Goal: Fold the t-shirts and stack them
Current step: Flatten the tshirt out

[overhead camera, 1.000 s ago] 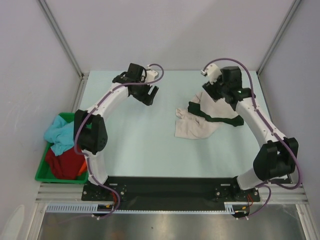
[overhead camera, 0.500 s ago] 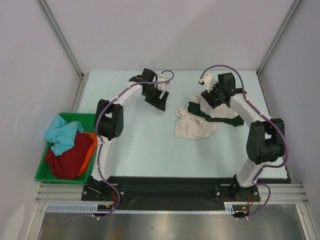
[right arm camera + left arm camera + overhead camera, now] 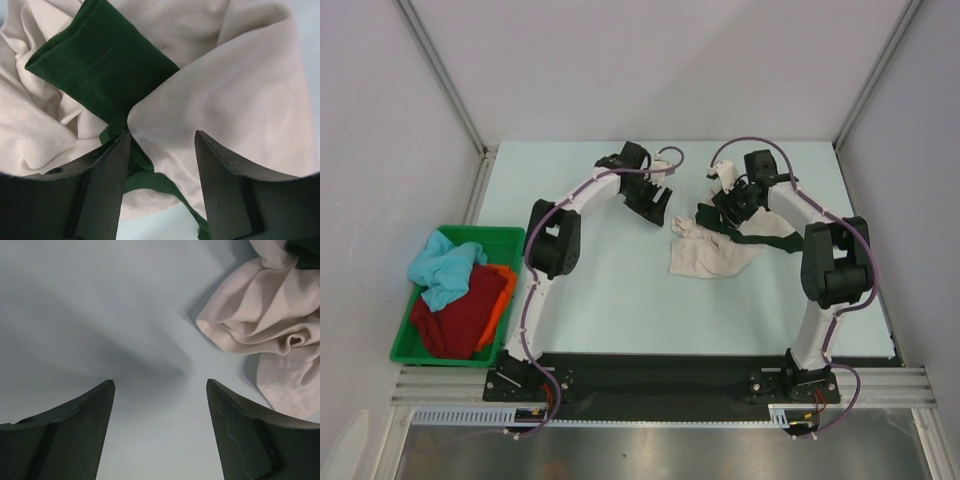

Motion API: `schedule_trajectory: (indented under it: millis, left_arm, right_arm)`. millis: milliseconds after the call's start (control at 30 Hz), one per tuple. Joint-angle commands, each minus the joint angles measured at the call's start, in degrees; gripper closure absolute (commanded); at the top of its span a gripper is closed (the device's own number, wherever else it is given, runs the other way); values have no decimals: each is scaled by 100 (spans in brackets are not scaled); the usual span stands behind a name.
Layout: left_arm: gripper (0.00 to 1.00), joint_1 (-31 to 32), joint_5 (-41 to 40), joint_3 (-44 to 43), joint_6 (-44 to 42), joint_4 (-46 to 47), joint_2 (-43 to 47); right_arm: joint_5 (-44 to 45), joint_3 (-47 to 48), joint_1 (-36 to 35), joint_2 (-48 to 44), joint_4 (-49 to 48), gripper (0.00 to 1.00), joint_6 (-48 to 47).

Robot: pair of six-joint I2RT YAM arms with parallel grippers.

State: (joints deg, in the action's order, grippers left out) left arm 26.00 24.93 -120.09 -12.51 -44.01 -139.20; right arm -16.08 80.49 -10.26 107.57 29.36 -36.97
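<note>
A crumpled cream t-shirt (image 3: pixel 715 255) lies tangled with a dark green t-shirt (image 3: pixel 750 238) at the right middle of the table. My right gripper (image 3: pixel 725 205) hangs open and empty just above their far end; its view shows the green sleeve (image 3: pixel 102 70) lying over the cream cloth (image 3: pixel 235 95) between the jaws (image 3: pixel 162 137). My left gripper (image 3: pixel 655 208) is open and empty over bare table, just left of the pile; the cream shirt's edge (image 3: pixel 260 325) shows at the upper right of its view. Light blue (image 3: pixel 445 265), dark red (image 3: pixel 460 315) and orange (image 3: pixel 500 285) shirts lie in a bin.
A green bin (image 3: pixel 415 350) with the other shirts stands off the table's left edge. The table top (image 3: pixel 600 290) is pale blue, with white walls and metal frame posts on three sides. The black arm-base plate (image 3: pixel 660 375) runs along the near edge.
Both arms have swung inward. My left gripper moved right toward the shirt pile. My right gripper moved left and down over the far end of the pile.
</note>
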Motion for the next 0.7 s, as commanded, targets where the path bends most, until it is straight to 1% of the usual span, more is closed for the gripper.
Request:
schedule_trajectory:
  millis: [0, 167, 467, 667]
  left_arm:
    - [20, 125, 12, -269, -41, 121, -73]
    - [20, 134, -102, -208, -84, 103, -20]
    - [20, 125, -129, -137, -49, 112, 42]
    - [20, 125, -190, -102, -67, 112, 77]
  right_arm:
    - [-247, 354, -11, 71, 333, 40, 41]
    - [-291, 336, -11, 63, 544, 38, -38]
    - [-379, 47, -160, -578, 561, 38, -64]
    - [-335, -226, -318, -773, 553, 39, -126]
